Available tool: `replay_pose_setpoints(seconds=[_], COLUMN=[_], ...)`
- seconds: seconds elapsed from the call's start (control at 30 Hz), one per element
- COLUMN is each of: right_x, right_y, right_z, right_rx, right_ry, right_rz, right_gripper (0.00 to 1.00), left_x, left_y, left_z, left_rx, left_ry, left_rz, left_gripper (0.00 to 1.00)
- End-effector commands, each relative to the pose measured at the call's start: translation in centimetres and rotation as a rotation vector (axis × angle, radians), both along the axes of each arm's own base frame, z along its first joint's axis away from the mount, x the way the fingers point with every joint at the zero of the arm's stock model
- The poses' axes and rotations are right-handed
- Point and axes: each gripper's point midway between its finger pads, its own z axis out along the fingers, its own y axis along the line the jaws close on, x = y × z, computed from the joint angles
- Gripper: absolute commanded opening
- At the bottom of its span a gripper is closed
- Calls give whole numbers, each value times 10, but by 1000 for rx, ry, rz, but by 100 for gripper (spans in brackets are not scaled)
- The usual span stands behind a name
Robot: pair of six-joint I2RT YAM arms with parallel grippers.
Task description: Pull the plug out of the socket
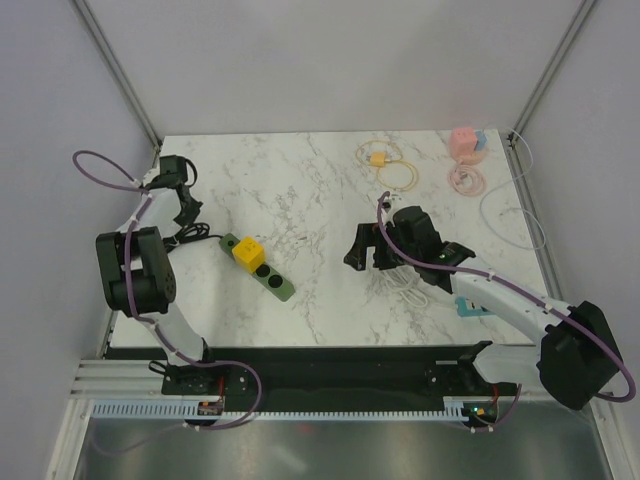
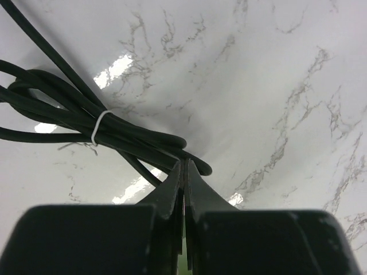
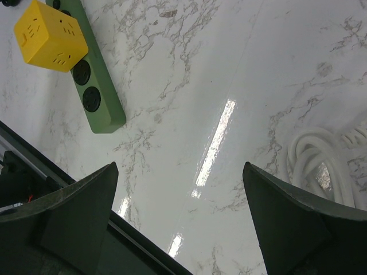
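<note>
The yellow cube-shaped plastic plug (image 1: 247, 252) sat in the long green plastic socket strip (image 1: 272, 281) on the white marble desk (image 1: 300, 180), between clenched left fingers (image 2: 171, 192) and spread, empty right fingers (image 3: 74, 212); rigid, light, probably snug, it looked best pinched across opposite flat faces.
</note>
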Motion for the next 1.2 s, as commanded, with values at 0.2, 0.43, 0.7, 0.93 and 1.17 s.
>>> replay_pose_setpoints(seconds=[0.2,0.43,0.7,0.93,1.17], right_x=[2,1,2,5,5], right_y=[1,1,4,8,11], right_z=[14,11,14,12,11], right_rx=[24,16,24,30,44], right_ry=[-55,-52,-49,-40,-33], right_rz=[2,10,21,24,28], right_gripper=[98,98,98,98,98], left_x=[13,10,-4,-18,-26], left_y=[-15,10,40,40,32], left_z=[25,48,21,-29,-66], left_rx=[67,91,-103,-244,-327], left_ry=[-12,-37,-41,37,113], left_rz=[-95,-60,84,183,228], left_gripper=[53,79,88,88,86])
